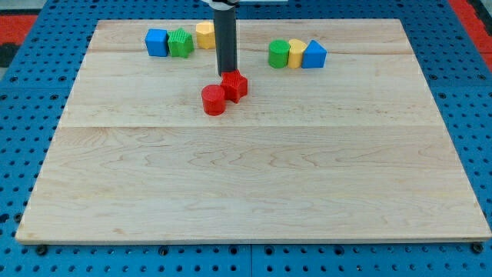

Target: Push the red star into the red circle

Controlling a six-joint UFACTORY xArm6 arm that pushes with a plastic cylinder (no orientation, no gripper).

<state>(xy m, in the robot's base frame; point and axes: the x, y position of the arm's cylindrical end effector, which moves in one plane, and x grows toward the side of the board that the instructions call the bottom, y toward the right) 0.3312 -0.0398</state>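
Observation:
The red star [235, 85] sits on the wooden board, touching the red circle [214, 100], which lies just to its lower left. My tip [226, 73] is at the star's upper edge, on the side towards the view's top, touching or nearly touching it. The dark rod rises straight up from there and leaves the view at the top.
At the view's top left stand a blue cube [157, 42], a green block [181, 42] and a yellow block [204, 35] in a row. At the top right stand a green block [278, 54], a yellow block [296, 53] and a blue block [314, 55]. The board [254, 177] lies on a blue pegboard.

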